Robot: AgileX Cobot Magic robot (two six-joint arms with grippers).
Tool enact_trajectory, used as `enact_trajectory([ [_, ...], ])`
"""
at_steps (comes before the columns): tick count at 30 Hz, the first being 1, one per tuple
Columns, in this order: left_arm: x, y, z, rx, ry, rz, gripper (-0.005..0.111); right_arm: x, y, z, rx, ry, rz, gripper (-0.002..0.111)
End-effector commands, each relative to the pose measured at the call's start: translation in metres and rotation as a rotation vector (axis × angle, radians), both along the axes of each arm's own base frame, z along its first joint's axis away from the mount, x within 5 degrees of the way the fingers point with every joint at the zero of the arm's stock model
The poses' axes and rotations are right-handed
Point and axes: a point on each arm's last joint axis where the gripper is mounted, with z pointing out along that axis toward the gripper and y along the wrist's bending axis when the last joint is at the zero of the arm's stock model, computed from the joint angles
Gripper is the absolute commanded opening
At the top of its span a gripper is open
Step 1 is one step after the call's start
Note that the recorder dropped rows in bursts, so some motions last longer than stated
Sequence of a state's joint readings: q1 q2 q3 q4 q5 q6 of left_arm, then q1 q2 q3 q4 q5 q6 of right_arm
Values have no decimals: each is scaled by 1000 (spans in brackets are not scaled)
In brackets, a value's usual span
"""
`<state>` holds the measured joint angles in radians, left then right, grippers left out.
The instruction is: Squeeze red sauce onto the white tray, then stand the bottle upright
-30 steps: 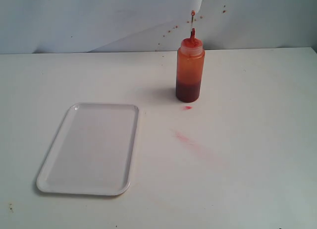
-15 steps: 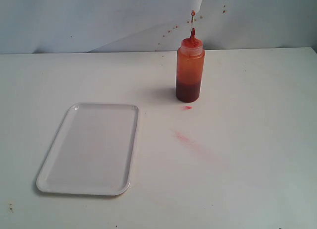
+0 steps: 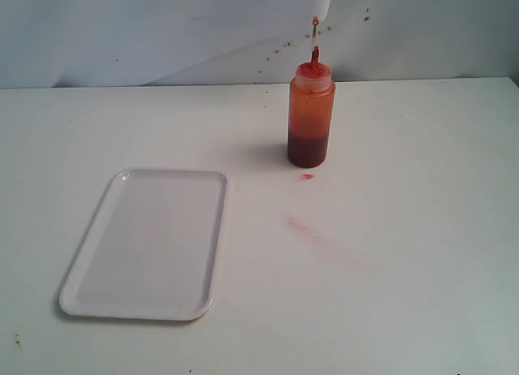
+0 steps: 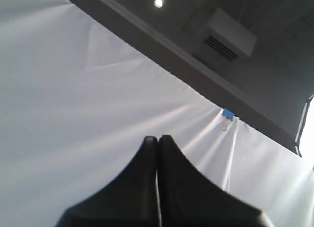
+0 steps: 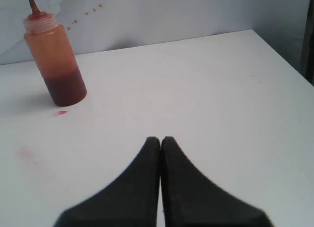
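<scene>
1. Finds nothing shifted since a second ago: same spots for the bottle (image 3: 310, 115), the white tray (image 3: 146, 243) and the marks on the table (image 3: 405, 188).
2. Puts the bottle upright toward the far edge of the white table, with red sauce (image 3: 308, 150) dark in its bottom part, orange-tinted wall above, red nozzle (image 3: 315, 57) pointing up and the thin tethered cap (image 3: 315, 22) raised over it.
3. Puts the white tray flat on the table, nearer the exterior camera than the bottle and off to its left there, well apart from it, floor plain white.
4. Notes a small red drop (image 3: 306, 177) on the table just in front of the bottle's base, and a faint pinkish smear (image 3: 302, 224) further toward the camera from the bottle.
5. Notes a creased white sheet (image 3: 162, 26) hanging right behind the bottle, dotted with brownish-red specks (image 3: 280, 50) around nozzle height.
6. Shows the left gripper (image 4: 157, 138) with black fingers pressed together on nothing, aimed up at the sheet, a blue clip (image 4: 228, 114) on its top edge, a dark ceiling with a round light (image 4: 158, 2) and a vent (image 4: 230, 38); cannot tell its place relative to the bottle.
7. Shows the right gripper (image 5: 161, 139) likewise pressed together and empty, low over bare table, well apart from the bottle.
</scene>
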<state>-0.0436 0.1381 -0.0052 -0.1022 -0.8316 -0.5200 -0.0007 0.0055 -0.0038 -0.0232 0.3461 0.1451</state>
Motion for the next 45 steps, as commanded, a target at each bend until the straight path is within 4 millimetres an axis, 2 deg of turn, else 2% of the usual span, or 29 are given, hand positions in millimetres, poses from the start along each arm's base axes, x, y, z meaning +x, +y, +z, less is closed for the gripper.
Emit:
enact_trajectory([
  [1,34,-9,-3,36,120,-79,0,0,0,-1,-11,-6,4,0],
  [3,60,-16,0,87,234,-122,0,0,0,-1,-11,-6,4,0],
  [4,79,-22,0,125,306,-167,0,0,0,-1,-11,-6,4,0],
  [6,103,-35,-3,226,371,-266,0,0,0,-1,-11,-6,4,0],
  [7,121,-45,-9,306,419,-340,0,0,0,-1,-11,-6,4,0],
  [9,141,-57,-16,399,427,-448,0,0,0,-1,-11,-6,4,0],
  [10,154,-65,-27,441,442,-528,0,0,0,-1,-11,-6,4,0],
  [13,187,-73,-59,483,575,-626,0,0,0,-1,-11,-6,4,0],
  [18,224,-80,-109,493,737,-726,0,0,0,-1,-11,-6,4,0],
  [22,246,-89,-134,568,762,-826,0,0,0,-1,-11,-6,4,0],
  [25,268,-117,-146,640,713,-900,0,0,0,-1,-11,-6,4,0],
  [28,289,-148,-144,706,599,-878,1,0,0,-1,-11,-6,4,0],
  [29,299,-163,-144,750,556,-853,4,0,0,-1,-11,-6,4,0],
  [31,310,-175,-149,814,587,-831,11,0,0,-1,-11,-6,4,0],
  [36,319,-182,-157,831,586,-837,36,0,0,-1,-11,-6,4,0],
  [37,320,-182,-162,825,600,-838,46,0,0,-1,-11,-6,4,0],
  [40,324,-179,-177,751,661,-798,95,0,0,-1,-11,-6,4,0],
  [41,326,-177,-179,724,672,-784,106,0,0,-1,-11,-6,4,0],
  [45,329,-174,-185,673,691,-761,104,0,0,-1,-11,-6,4,0],
])
